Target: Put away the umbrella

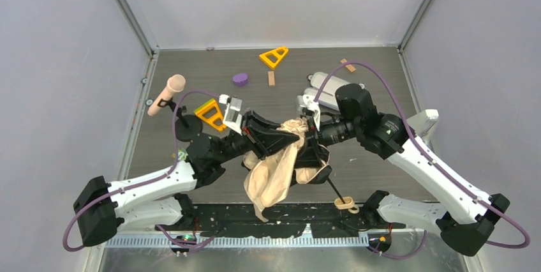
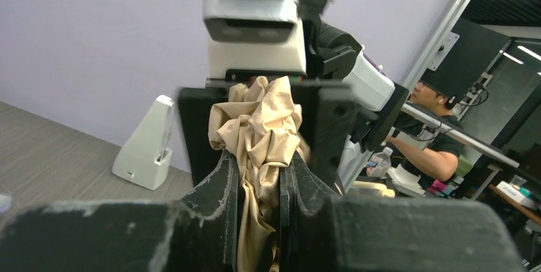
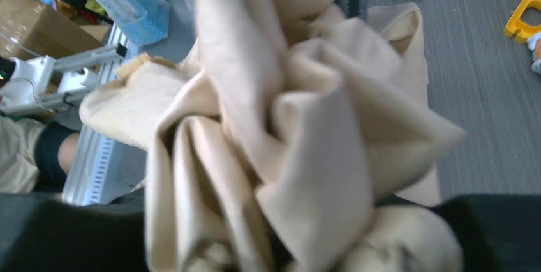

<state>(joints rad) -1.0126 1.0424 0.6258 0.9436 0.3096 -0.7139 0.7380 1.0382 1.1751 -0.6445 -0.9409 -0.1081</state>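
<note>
Both claws are on the umbrella now, its limp beige canopy bunched up between them on the near side of the grey case. The black shaft runs farther from the case, down to the tan handle. The left claw is nipped nearly closed on a fold of fabric. The right claw stands half-wide, opening around the thick bunch. This looks like the gathering step: cloth loose, nothing wrapped yet. Next move, I'd say, calls for one firm grip while the other draws the cloth snug along the shaft without snagging.
</note>
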